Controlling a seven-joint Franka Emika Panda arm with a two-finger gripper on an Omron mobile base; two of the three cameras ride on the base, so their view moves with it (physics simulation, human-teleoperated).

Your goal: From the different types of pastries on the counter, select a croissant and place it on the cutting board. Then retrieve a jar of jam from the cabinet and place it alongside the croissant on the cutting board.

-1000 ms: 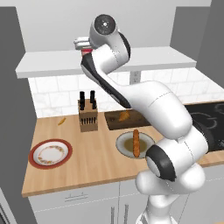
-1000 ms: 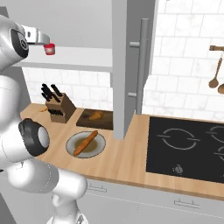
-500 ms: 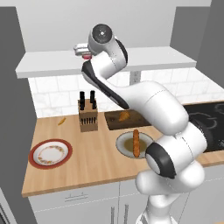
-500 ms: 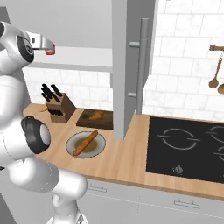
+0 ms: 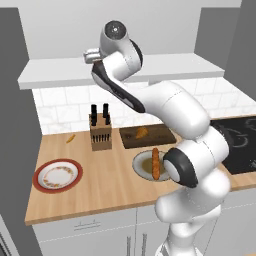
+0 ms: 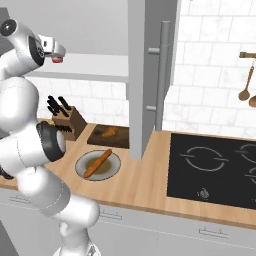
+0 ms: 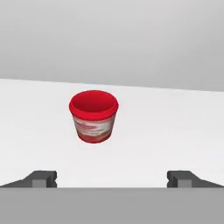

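Jar of jam (image 7: pixel 93 116) — clear of spread fingers (image 7: pixel 43 178)

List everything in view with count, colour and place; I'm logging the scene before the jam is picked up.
jar of jam: one, red with pale band, on the white cabinet shelf
croissant: one, golden-brown, on the cutting board, dark brown, on the counter
bread stick: one, orange-brown, on a round plate
knife block: one, brown, left of the board
patterned plate: one, red-rimmed, counter's left
small orange bit: one, near the wall
hob: one, black, right
hanging spoons: brown, on the wall
tool: one, dark tips apart, facing the jar, not touching it
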